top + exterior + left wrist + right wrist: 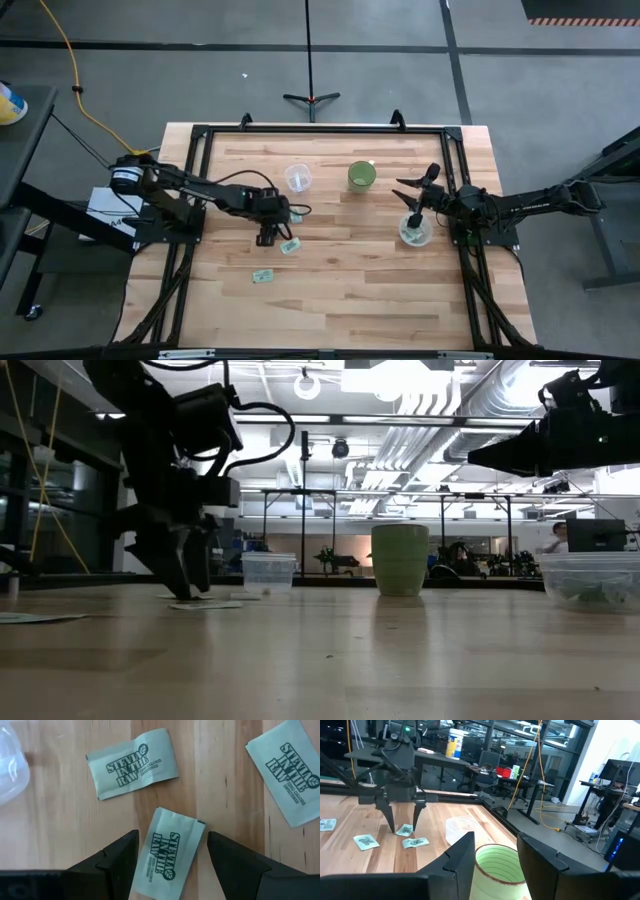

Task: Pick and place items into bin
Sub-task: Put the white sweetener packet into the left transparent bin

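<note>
Picking step: left gripper point(268, 238) poised over packets.
High view: right gripper point(408, 188) waits above the bin point(415, 233), fingers spread. Left wrist view: packet point(169, 854) flat between wide fingers; next, lower and close.

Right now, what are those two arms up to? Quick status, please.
Left gripper open, down over a Stevia packet on the table. Right gripper open above the clear bin, packets inside. Nothing blocking.

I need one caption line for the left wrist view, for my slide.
Open left hand straddling one green packet on the wooden table, two more packets nearby.
</note>
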Available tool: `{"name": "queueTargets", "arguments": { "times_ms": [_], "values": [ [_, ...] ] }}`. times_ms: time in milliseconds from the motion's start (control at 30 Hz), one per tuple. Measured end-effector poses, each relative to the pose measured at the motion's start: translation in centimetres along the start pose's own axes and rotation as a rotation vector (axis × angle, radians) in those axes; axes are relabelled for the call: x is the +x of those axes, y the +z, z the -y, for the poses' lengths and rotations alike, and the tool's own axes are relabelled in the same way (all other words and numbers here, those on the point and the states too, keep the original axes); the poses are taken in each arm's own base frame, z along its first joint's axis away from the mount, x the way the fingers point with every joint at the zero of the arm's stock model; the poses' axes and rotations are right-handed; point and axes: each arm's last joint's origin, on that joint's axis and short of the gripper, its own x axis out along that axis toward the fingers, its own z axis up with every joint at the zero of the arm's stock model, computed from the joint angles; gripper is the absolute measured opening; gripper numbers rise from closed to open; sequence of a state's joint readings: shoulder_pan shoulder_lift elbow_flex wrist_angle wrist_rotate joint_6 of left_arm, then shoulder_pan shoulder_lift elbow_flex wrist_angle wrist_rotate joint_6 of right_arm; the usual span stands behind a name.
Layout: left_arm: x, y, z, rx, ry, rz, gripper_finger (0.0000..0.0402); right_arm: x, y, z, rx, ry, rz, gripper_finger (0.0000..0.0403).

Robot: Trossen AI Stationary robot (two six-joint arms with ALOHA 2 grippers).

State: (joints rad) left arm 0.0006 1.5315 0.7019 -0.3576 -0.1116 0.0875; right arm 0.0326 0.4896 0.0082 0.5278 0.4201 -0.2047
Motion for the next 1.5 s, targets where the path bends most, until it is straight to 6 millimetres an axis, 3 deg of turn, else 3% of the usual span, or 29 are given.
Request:
{"name": "queueTargets", "arguments": {
  "times_ms": [233, 500, 1167, 1500],
  "values": [
    [0.6, -0.1, -0.2, 0.008, -0.023, -0.021, 0.0271, 0.0, 0.0, 0.0, 0.004, -0.001, 0.003, 0.0139],
    [1.3, -0.6, -2.5, -0.083, -0.159, -0.027, 0.0246, 0.0, 0.1, 0.0, 0.002, -0.002, 0.014, 0.0139],
    [1.1, -0.2, -3.1, -0.030, -0.150, -0.019, 0.0029, 0.0, 0.1, 0.0, 0.002, 0.000, 0.015, 0.0139],
    [-1.8, 2.8, -4.0, -0.061, -0.104, -0.107, 0.0059, 0.0, 0.1, 0.0, 0.001, 0.001, 0.015, 0.0139]
  ]
}}
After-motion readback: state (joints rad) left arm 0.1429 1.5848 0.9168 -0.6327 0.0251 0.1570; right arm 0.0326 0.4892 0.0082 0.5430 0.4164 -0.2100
